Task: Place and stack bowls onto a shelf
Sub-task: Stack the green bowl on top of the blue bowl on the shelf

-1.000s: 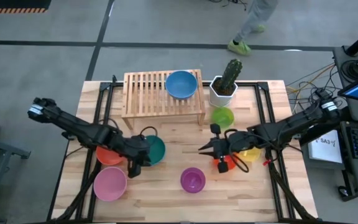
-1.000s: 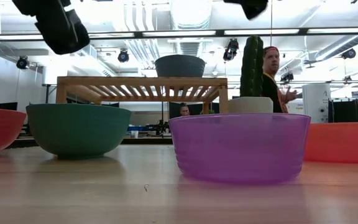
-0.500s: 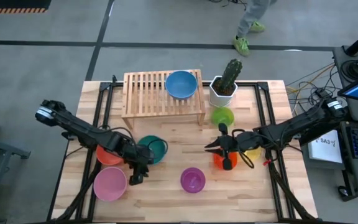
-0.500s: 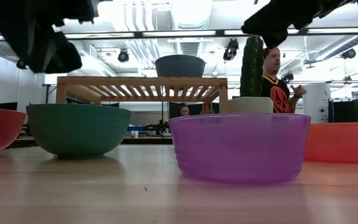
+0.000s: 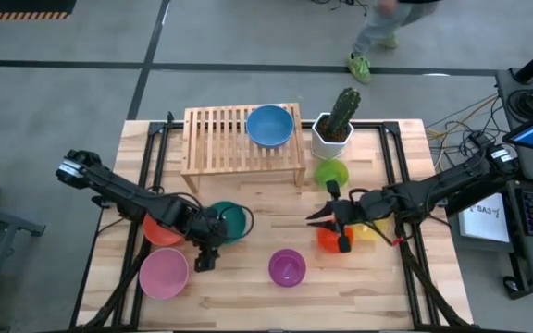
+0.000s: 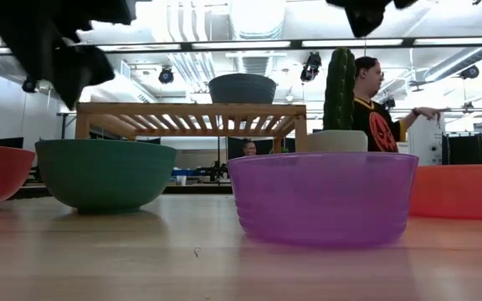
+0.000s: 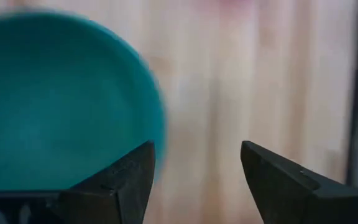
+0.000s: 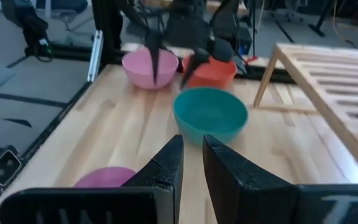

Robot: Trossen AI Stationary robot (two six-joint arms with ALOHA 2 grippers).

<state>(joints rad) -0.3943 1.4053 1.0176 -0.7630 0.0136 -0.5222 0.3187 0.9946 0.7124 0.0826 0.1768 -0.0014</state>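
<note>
The shelf (image 5: pixel 229 141) stands at the table's far side with a blue bowl (image 5: pixel 270 125) on its slatted top. On the table rest a teal bowl (image 5: pixel 232 218), a red-orange bowl (image 5: pixel 158 231), a pink bowl (image 5: pixel 163 274), a purple bowl (image 5: pixel 286 267), an orange bowl (image 5: pixel 327 240), a yellow bowl (image 5: pixel 374 230) and a lime green bowl (image 5: pixel 331 173). My left gripper (image 7: pixel 194 163) hangs open above the teal bowl's near rim (image 7: pixel 157 124), one finger over the rim and one over bare wood. My right gripper (image 8: pixel 192 155) is slightly open and empty, above the orange bowl.
A white pot with a cactus (image 5: pixel 334 129) stands right of the shelf, just behind the lime green bowl. Black frame rails (image 5: pixel 155 148) run along the table's left and right sides. A person (image 6: pixel 375 109) stands beyond the table's far edge.
My left gripper has come down toward the teal bowl and shifted a little toward the table's near edge. My right gripper has drawn slightly toward the table's right edge. The bowls have stayed where they were.
</note>
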